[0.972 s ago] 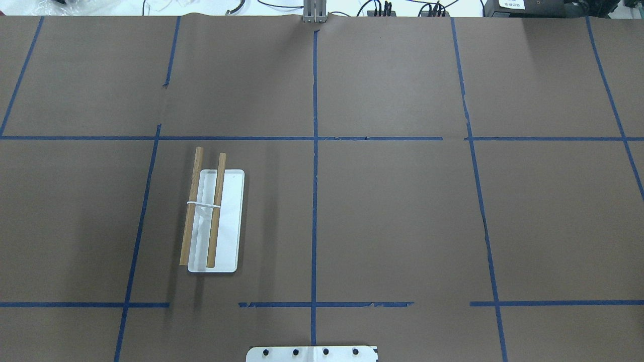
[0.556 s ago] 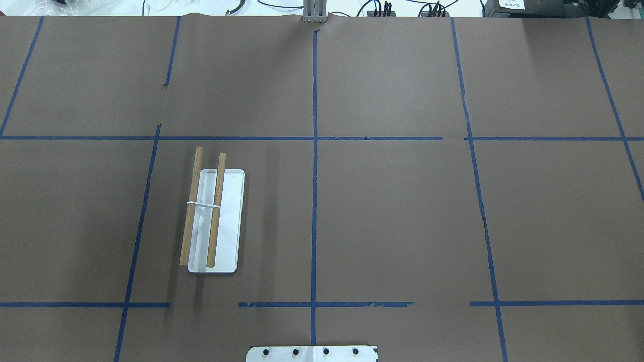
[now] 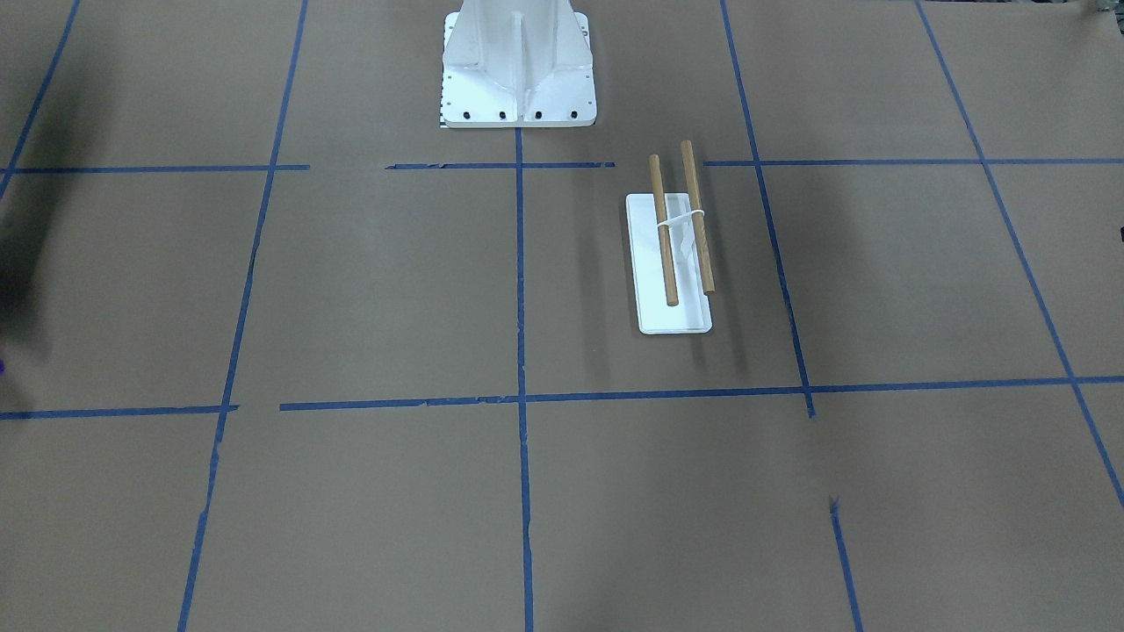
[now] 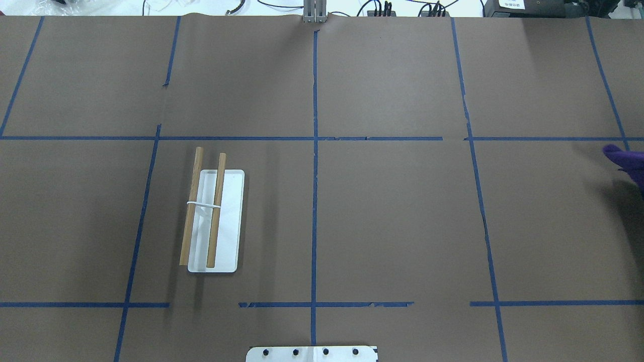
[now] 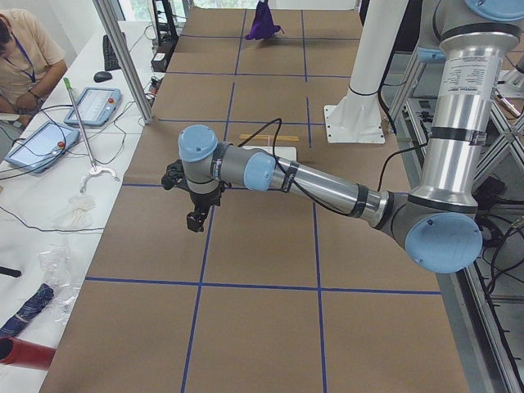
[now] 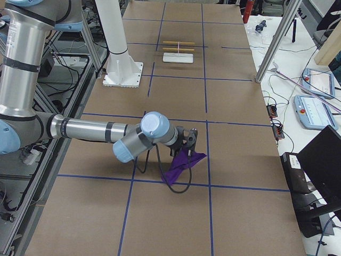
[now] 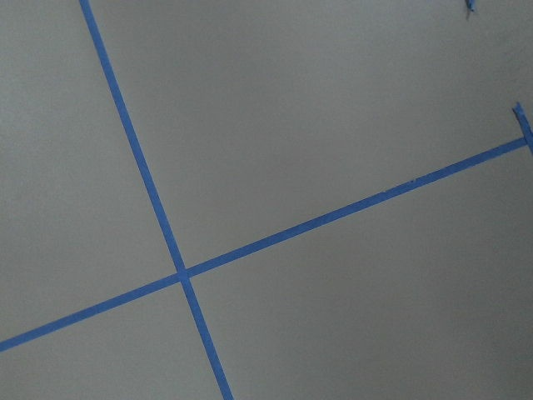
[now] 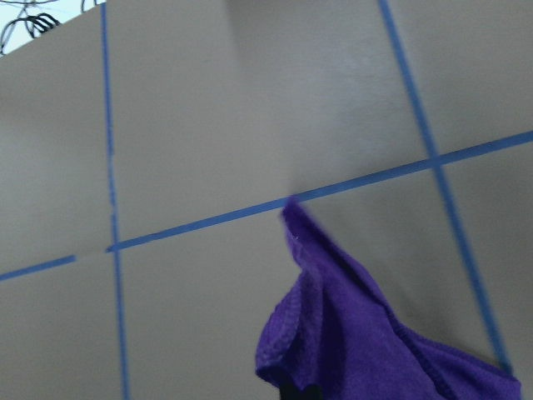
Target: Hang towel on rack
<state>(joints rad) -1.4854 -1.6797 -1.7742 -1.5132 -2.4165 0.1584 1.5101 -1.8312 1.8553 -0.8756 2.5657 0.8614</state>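
Note:
The rack is a white base plate with two wooden dowels raised on it, at the table's left middle. It also shows in the front view and far off in the right side view. The purple towel hangs from my right gripper above the table at the right end. The right wrist view shows the towel bunched at the bottom edge. Its tip enters the overhead view. My left gripper hovers over bare paper left of the rack; I cannot tell if it is open.
The white ribbed pedestal with bolt holes stands at the robot's side of the table. Blue tape lines grid the brown paper. An operator and tablets are at the side table. A metal post stands at the far edge.
The purple towel's tip and its shadow have come into the overhead view at the right edge. The rack has not moved.

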